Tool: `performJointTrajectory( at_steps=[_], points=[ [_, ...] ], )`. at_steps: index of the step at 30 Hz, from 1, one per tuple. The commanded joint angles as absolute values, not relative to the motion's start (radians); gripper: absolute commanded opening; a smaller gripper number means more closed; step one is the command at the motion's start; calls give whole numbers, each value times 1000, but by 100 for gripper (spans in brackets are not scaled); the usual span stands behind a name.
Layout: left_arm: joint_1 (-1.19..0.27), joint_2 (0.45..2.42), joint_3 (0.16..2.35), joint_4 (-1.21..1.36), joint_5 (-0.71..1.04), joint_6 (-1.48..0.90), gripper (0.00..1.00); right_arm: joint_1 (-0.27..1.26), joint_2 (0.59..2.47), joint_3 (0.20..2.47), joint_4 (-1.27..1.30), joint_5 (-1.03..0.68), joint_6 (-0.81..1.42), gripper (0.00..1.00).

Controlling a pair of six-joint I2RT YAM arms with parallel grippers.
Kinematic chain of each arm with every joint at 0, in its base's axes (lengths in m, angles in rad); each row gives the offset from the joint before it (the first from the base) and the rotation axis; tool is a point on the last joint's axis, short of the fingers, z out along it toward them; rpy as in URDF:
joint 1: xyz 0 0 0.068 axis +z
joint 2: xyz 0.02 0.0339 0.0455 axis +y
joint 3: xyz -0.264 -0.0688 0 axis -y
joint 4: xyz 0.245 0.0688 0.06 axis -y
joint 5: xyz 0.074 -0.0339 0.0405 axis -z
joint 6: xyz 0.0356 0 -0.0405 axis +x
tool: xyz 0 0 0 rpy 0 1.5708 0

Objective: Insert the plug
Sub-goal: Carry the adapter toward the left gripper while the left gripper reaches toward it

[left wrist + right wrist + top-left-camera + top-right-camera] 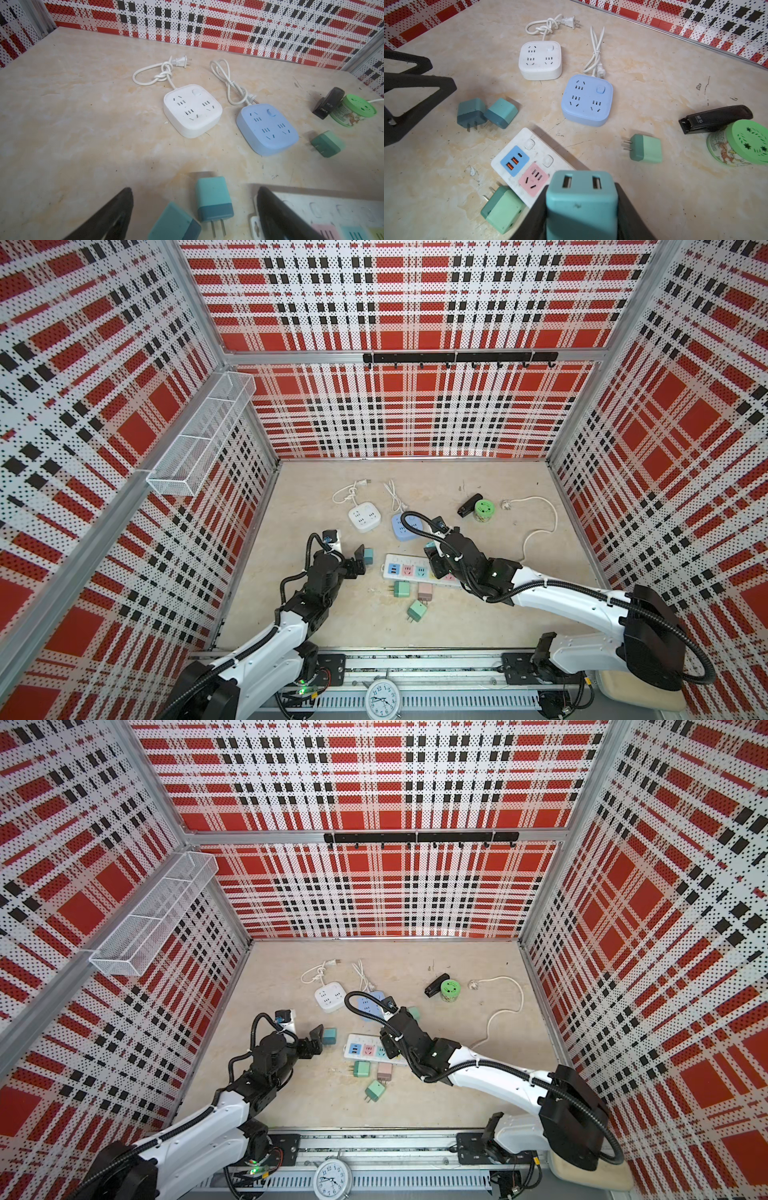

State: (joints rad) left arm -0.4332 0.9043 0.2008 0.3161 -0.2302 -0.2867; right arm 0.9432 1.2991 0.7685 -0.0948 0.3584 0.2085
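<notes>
The right claw (581,209) squeezes a teal plug (581,187) over the strip (538,152), near its pink socket (532,179). The left claw (195,207) is wide open by two spare plugs (214,199). Next, I think, the prongs must line up with the holes, then push straight down.

Bright, even light from above leaves only soft, short shadows on the surface (83,124). Both top views bow the walls (83,406) at the edges. In the left wrist view the near left tool (195,189) is blurred.
</notes>
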Motion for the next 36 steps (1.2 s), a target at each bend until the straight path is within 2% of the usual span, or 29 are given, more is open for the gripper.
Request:
performJointTrajectory(
  at_steps=[1,6,10,13,17,27,36],
  points=[
    [-438,908,208,353,-206,-269,93,956,1229,699,68,344,155,5],
    [-411,911,239,354,-139,-264,92,977,1092,554,253,226,79,8],
    [-410,907,269,336,-38,-280,90,976,994,463,369,209,26,8],
    [-411,889,307,295,54,-337,88,976,967,384,505,198,-31,9],
    [-427,833,364,179,136,-355,86,977,972,311,646,189,-71,6],
    [-611,665,470,-66,146,-340,80,981,1028,277,738,28,-193,0],
    [-801,762,573,-105,170,-322,80,1026,1007,242,780,-7,-301,0]
  ],
)
